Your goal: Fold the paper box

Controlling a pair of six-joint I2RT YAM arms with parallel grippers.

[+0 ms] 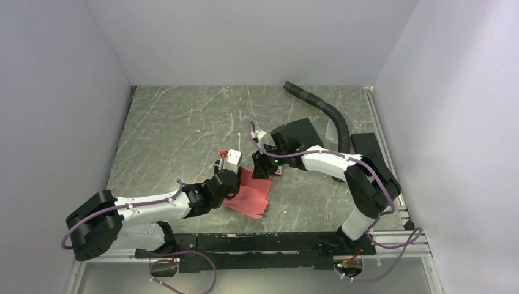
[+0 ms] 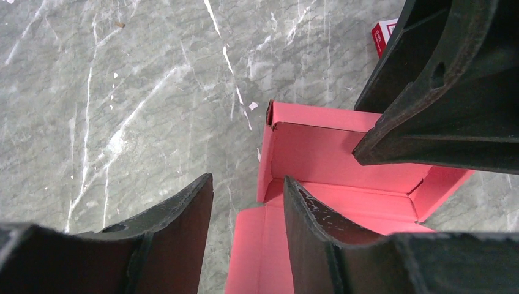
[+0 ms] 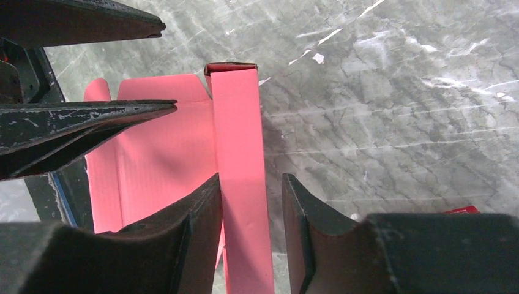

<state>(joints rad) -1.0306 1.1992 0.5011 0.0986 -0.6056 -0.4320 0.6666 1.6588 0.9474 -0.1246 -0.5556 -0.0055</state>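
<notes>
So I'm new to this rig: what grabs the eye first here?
The red-pink paper box, partly folded, lies on the grey marble table. Both arms meet over it: the left pincer is open at one side wall, and the right pincer straddles a raised wall.

The paper box [image 2: 343, 165] is seen near the centre of the grey table [image 2: 122, 92], its lower flap flanked by the parted left gripper [image 2: 248, 190].

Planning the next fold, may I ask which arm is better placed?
Likely right: the right gripper is open astride the paper box's raised wall, while the left gripper gapes over the table beside it.
</notes>
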